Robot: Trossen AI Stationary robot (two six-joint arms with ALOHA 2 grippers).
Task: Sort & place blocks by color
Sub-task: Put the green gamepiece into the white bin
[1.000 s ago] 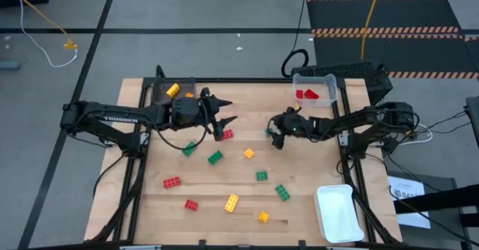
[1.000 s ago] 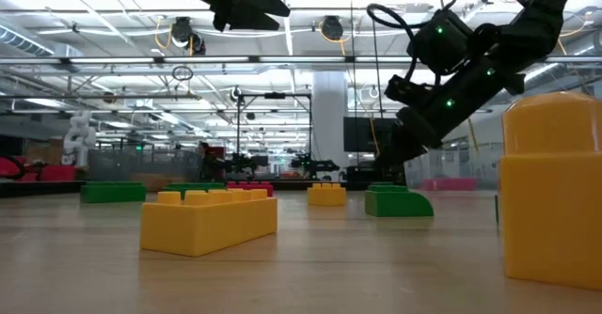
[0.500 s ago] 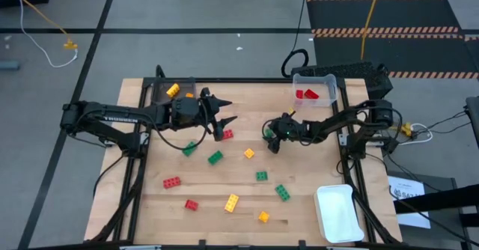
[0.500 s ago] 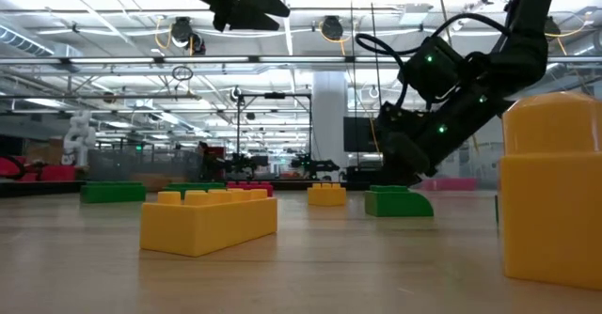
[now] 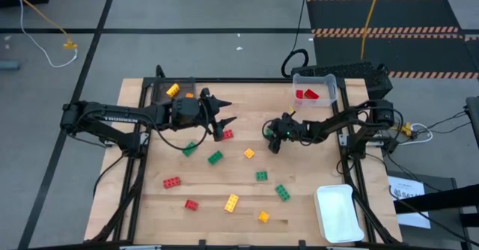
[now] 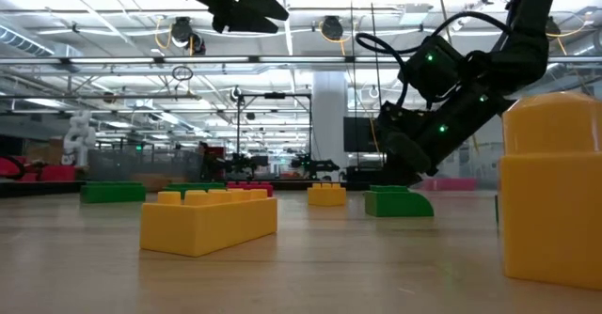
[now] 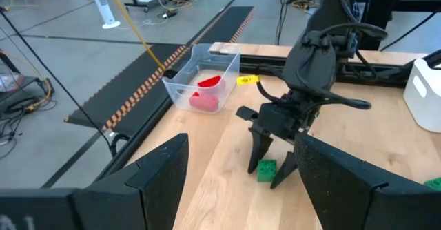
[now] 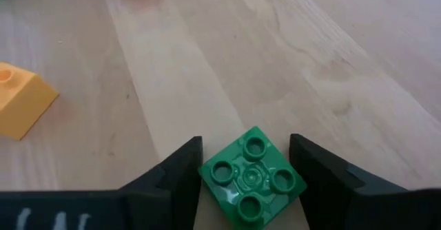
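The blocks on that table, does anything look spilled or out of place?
Nothing stands out. Loose blocks lie scattered for sorting, red ones sit in the clear bin, and the right gripper straddles a small green block that sits flat on the wood.

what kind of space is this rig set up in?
Probably a robotics lab or open workshop: a wooden table standing on grey floor marked with black tape lines, hazard-striped matting nearby, and exposed ceiling trusses and pipes in the low view.
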